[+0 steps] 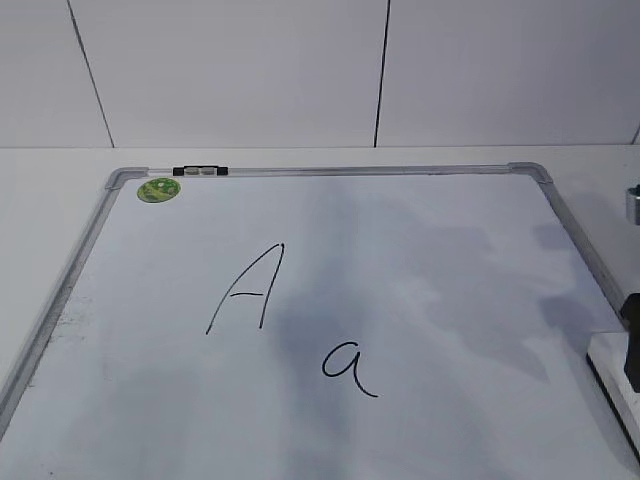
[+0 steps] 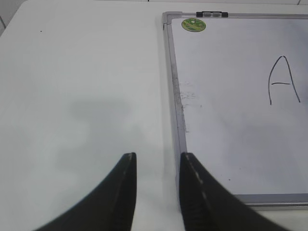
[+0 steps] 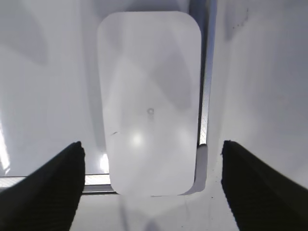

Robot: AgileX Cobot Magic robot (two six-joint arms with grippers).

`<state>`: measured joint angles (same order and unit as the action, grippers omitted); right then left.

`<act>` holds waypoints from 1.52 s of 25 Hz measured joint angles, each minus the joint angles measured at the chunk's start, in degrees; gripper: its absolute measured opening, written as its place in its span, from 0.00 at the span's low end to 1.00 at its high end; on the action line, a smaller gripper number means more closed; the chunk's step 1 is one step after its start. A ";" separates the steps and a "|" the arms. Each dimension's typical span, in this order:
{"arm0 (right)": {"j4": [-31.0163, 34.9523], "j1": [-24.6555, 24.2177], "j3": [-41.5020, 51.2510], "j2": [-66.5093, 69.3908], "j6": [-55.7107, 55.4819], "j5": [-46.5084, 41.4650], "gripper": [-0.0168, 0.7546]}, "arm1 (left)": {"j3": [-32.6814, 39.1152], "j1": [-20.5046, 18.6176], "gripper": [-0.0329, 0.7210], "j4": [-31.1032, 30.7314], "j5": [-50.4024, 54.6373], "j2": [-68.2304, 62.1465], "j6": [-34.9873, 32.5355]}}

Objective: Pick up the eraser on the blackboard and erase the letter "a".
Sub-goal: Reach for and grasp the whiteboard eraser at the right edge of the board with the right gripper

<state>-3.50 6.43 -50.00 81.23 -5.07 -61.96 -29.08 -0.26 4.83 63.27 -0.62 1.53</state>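
Note:
The blackboard [image 1: 450, 260] is a white board in a silver frame, lying flat on the table. The small letter "a" [image 1: 348, 368] is written in black near its front middle. The eraser [image 3: 150, 101] is a flat white rounded block lying over the board's near right corner, across the frame. It shows in the exterior view as a white slab [image 1: 612, 358] at the right edge. My right gripper [image 3: 151, 144] hangs above it, open wide, one finger on each side and clear of it. My left gripper [image 2: 158, 156] is partly open and holds nothing, over the table beside the board's left frame.
A taller capital "A" [image 1: 245, 290] stands to the left of the "a". A round green sticker [image 1: 159, 189] and a small black clip [image 1: 200, 171] sit at the board's far left corner. White table surrounds the board, and a white wall rises behind it.

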 joint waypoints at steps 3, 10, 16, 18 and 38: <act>0.00 0.00 -0.12 1.24 0.00 0.04 0.90 | 0.00 0.00 0.35 0.00 0.00 0.00 0.00; 1.72 -0.92 -0.24 4.20 0.02 0.04 0.90 | 0.00 0.00 0.35 0.00 0.00 0.00 0.00; 2.07 -1.01 -0.24 5.46 0.02 0.37 0.90 | 0.00 0.00 0.35 0.00 0.00 0.00 0.00; 2.20 -1.01 -0.24 6.23 -0.09 0.49 0.90 | 0.00 0.00 0.35 0.00 0.00 0.00 0.00; -0.09 -1.01 -0.27 7.37 -3.55 2.83 0.90 | 0.00 0.00 0.35 0.00 0.00 0.00 0.00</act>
<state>-3.59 5.42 -50.27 88.60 -8.62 -59.13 -29.08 -0.26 4.83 63.27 -0.62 1.53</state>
